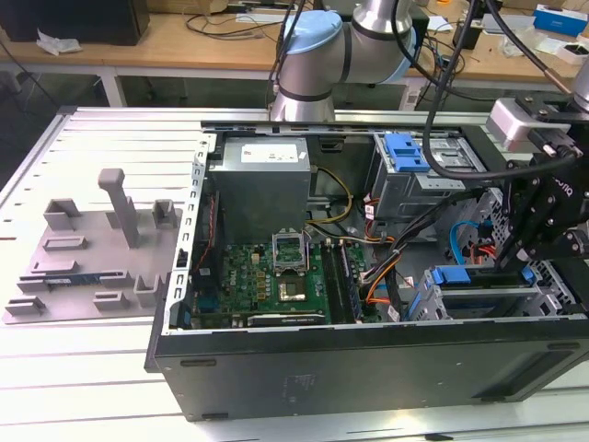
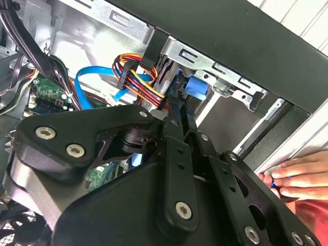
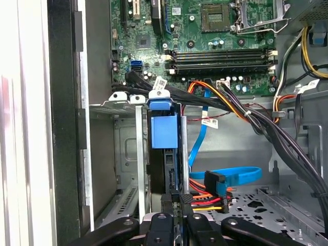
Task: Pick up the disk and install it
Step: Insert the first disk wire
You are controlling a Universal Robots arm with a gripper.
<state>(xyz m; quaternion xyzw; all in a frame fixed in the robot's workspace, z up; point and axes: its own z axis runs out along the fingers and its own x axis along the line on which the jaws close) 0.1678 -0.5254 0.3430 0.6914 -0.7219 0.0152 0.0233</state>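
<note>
Wooden benches strewn with cables run behind a white slatted table [image 1: 101, 368], and on it we see an open computer case [image 1: 368, 359] lying on its side.

We find the disk [image 3: 165, 154] standing on edge in the drive cage [image 3: 123, 154] at the case's corner, on the exterior view's right, its blue bracket [image 3: 164, 130] facing up out of the slot between the cage's metal rails. In the exterior view the same bracket shows as a blue strip along the top of the cage.

We see the gripper [image 3: 177, 197] right at the disk's near edge, its black fingers [image 3: 185, 199] drawn close together about that thin edge; we cannot tell for sure that they clamp it. In the second wrist view the gripper [image 2: 177, 110] reaches toward the blue bracket with its black linkage in front.

Just beside the disk, orange, red and yellow power wires [image 3: 205, 197] and a blue data cable [image 3: 236, 175] loop across the case floor. Beyond them lies the green motherboard [image 1: 276, 272] with its empty processor socket, and past that the grey power supply box [image 1: 267, 180].

Left of the case in the exterior view, a grey fixture plate [image 1: 87, 258] sits on the table.

A person's hand [image 2: 297, 177] rests against the case's outer edge in the second wrist view
</note>
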